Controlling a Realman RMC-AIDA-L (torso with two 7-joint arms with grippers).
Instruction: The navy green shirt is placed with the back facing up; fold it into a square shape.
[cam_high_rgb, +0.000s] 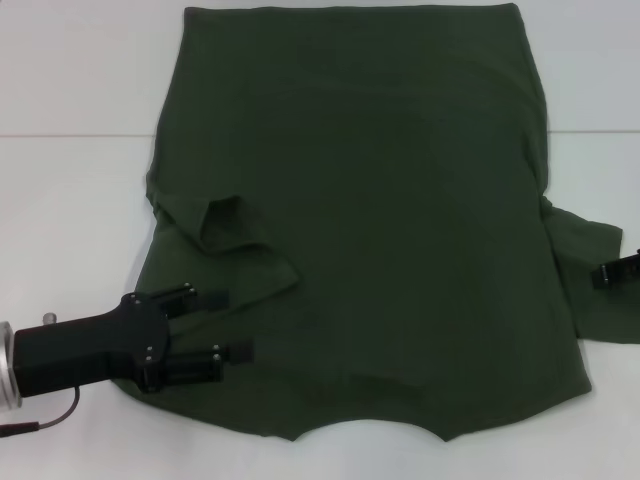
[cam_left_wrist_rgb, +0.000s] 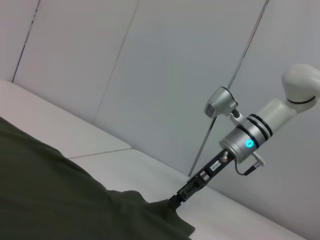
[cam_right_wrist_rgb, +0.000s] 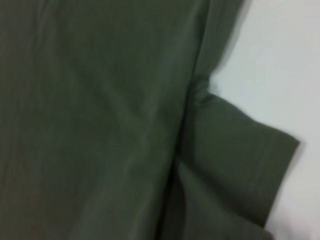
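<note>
Just one navy green shirt, two grippers: left gripper, right gripper.

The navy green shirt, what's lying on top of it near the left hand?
On the navy green shirt, its own left sleeve lies folded inward, and the open left hand is above the fabric. Whatever the folded sleeve covers is hidden.

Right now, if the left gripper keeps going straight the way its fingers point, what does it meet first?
The left gripper points toward the robot's right, over the dark olive-green short-sleeved shirt. Ahead lies only the shirt's flat fabric; the folded-in sleeve sits beside that line. Its height above the cloth is unclear.
</note>
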